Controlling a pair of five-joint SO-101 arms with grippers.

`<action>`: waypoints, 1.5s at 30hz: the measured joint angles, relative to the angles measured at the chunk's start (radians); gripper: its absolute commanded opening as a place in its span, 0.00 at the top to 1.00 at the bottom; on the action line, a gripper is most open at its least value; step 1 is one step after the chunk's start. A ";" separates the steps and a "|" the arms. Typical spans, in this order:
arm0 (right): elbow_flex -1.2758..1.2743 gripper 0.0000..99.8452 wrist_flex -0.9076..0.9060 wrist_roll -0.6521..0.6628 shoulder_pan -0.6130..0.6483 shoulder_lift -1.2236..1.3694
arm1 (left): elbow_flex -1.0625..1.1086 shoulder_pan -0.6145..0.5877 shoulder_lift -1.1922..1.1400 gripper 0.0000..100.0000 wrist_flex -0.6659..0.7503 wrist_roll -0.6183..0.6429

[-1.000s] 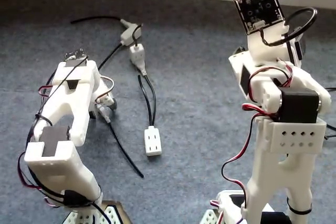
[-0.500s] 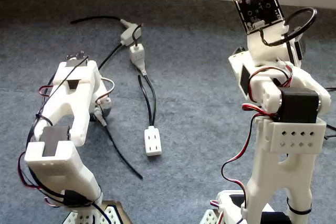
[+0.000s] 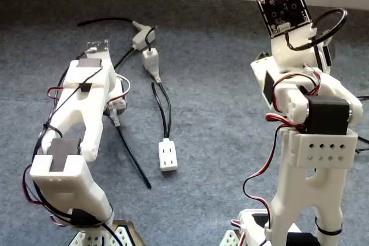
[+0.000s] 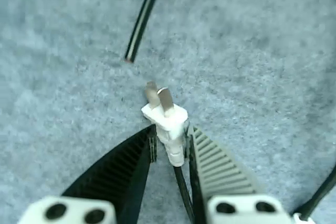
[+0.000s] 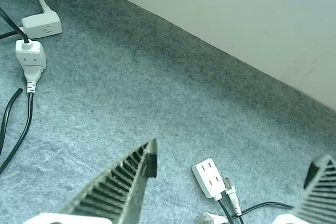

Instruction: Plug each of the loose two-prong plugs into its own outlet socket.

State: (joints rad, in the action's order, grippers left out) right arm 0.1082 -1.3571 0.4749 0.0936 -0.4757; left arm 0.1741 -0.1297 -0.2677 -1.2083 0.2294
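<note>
My left gripper (image 4: 171,132) is shut on a white two-prong plug (image 4: 167,120), prongs pointing away from the wrist, its black cord trailing back between the fingers. In the high view that gripper (image 3: 114,113) hangs low over the carpet at the left, with a white triple outlet socket (image 3: 168,155) to its right. Farther back, a white socket (image 3: 150,57) has a plug seated in it, beside another white adapter (image 3: 140,36). My right gripper (image 5: 236,158) is open and raised above another white socket (image 5: 209,178) with loose plugs (image 5: 230,188) next to it.
Grey carpet covers the table, ending at a pale wall (image 5: 252,19) at the back. Black cords (image 3: 163,108) run between the sockets in the middle. A cut black cord end (image 4: 129,57) lies ahead of the held plug. The right arm (image 3: 305,119) stands tall at right.
The left arm has shifted farther back over the carpet with the plug held, dragging its black cord along. The right arm has stayed still.
</note>
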 measured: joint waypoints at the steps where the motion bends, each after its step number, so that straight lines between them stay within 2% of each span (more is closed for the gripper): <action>1: 0.000 0.58 0.000 0.000 0.000 0.000 | -0.009 0.002 0.000 0.90 0.006 -0.026; 8: 0.000 0.58 0.000 0.000 0.000 0.000 | -0.104 0.006 -0.120 0.90 0.012 -0.207; 16: 0.000 0.58 0.000 0.000 0.000 0.000 | -0.327 0.005 -0.264 0.84 -0.169 -0.222; 26: 0.000 0.58 0.000 0.000 0.000 0.000 | -0.328 0.002 -0.296 0.84 -0.373 -0.226; 39: 0.000 0.58 0.000 0.000 -0.003 0.000 | -0.327 0.002 -0.305 0.84 -0.381 -0.051; 45: 0.000 0.58 0.000 0.000 -0.005 0.000 | -0.298 0.006 -0.302 0.84 -0.338 0.100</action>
State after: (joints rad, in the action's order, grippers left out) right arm 0.1082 -1.3571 0.4749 0.0890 -0.4757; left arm -0.1235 -0.1235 -0.5700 -1.5459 0.3291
